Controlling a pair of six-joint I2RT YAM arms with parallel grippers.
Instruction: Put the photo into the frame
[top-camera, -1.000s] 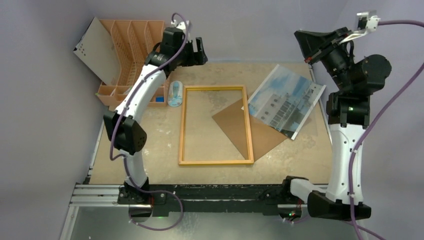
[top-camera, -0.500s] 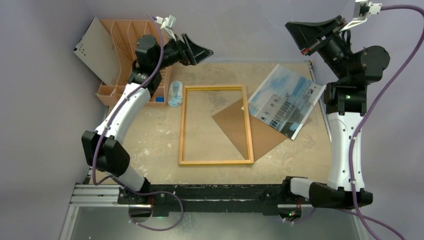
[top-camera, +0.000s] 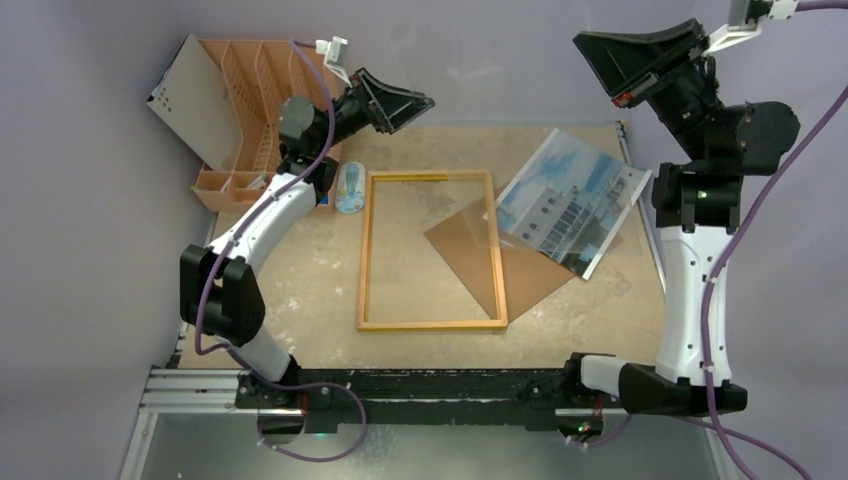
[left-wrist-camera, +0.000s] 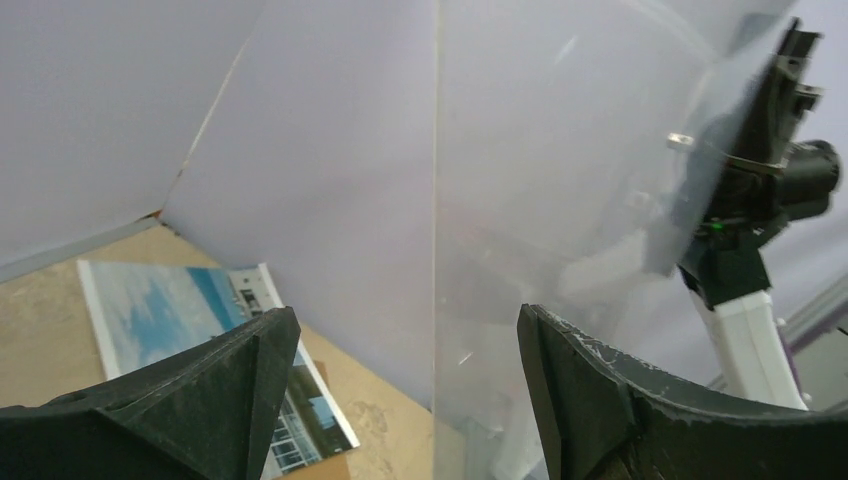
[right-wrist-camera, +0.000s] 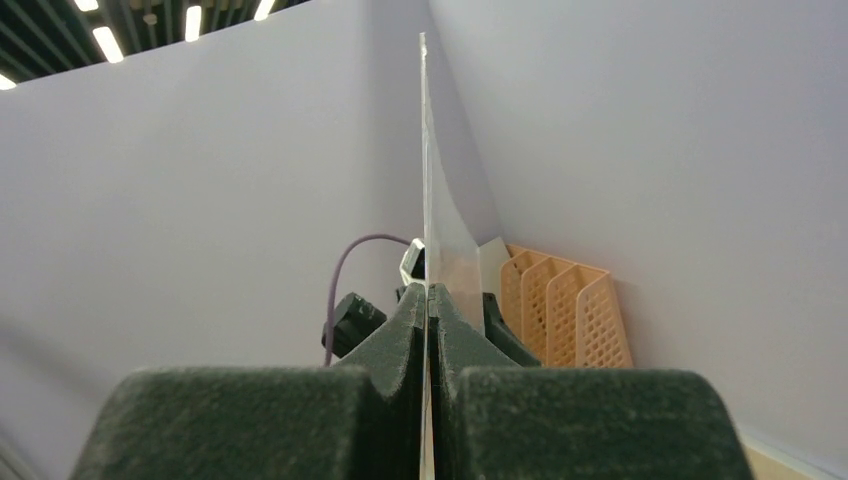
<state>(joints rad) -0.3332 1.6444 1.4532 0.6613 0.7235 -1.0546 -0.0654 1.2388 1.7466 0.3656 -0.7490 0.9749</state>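
The yellow-rimmed frame lies flat mid-table, with a corner of the brown backing board showing inside its rim. To its right the photo, a white building under blue sky, rests face up, overlapping the brown backing board; the left wrist view also catches the photo. High at the back right, my right gripper is shut on a clear pane, held upright in the air. My left gripper is raised at the back left and open. The clear pane's free edge stands between its fingers without touching them.
An orange slotted rack stands at the back left with a grey perforated panel leaning on it. A small blue-and-white object lies beside the frame's left rim. Purple walls enclose the table on three sides.
My left arm has lifted and turned its open gripper rightward to the pane's edge. My right gripper has risen slightly with the pane. Frame, photo and board have not moved.
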